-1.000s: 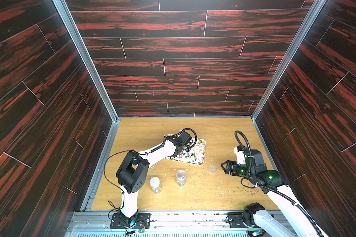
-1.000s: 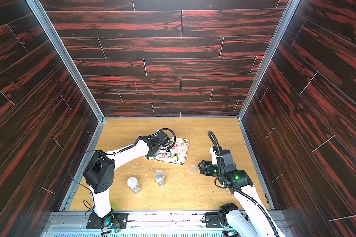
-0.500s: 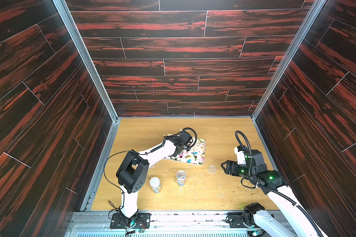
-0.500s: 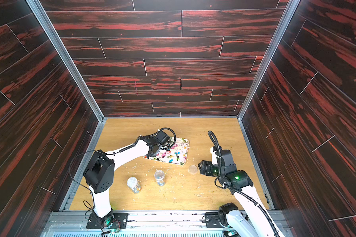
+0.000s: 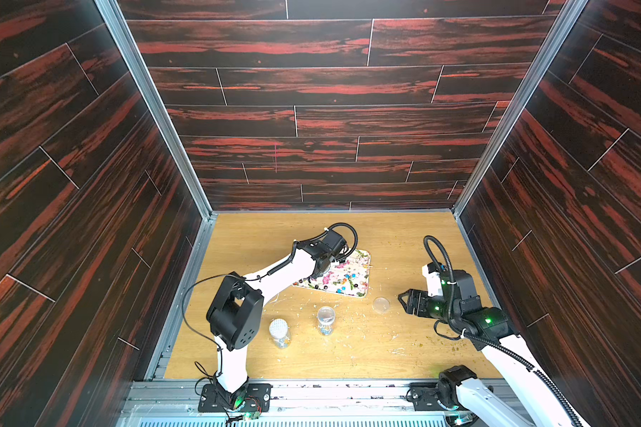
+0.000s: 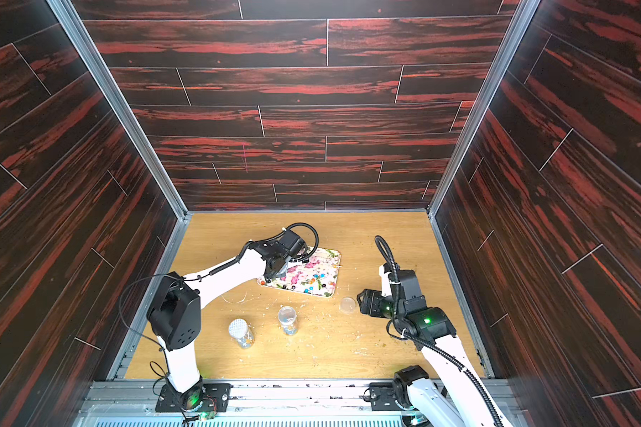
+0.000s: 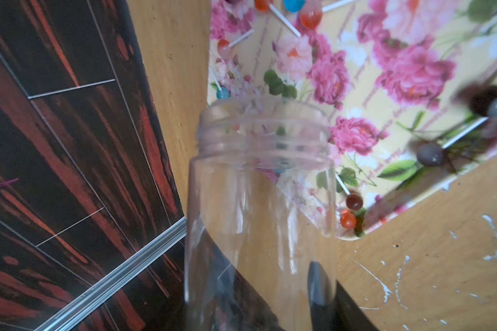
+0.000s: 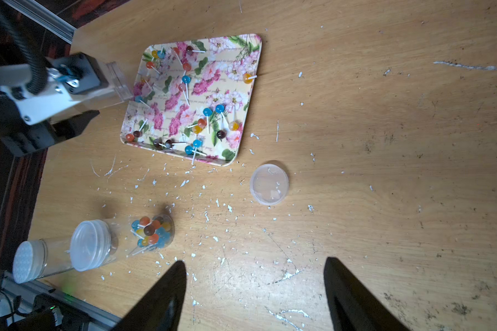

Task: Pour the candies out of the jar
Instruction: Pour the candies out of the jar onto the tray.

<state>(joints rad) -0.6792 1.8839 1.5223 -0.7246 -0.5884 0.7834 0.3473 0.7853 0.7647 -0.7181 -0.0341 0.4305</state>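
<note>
candies [image 8: 207, 111] lie poured on tray [image 8: 238, 94]; left gripper [image 5: 323, 262] pinches the empty jar [image 7: 258, 200] at tray's ten o'clock; right gripper [image 8: 254, 262] spread, empty.

The wooden table [image 8: 385, 143] bears a floral tray [image 8: 227, 94], a loose lid [image 8: 269, 184], two capped jars [image 8: 91, 243].

No word, number or brand can be read in any view. The flowered tray [image 7: 367, 97] bears faint lines of slanted cursive print running between its pink roses, clearest in the upper right of the left wrist view. The letters are too small and blurred to make out.
</note>
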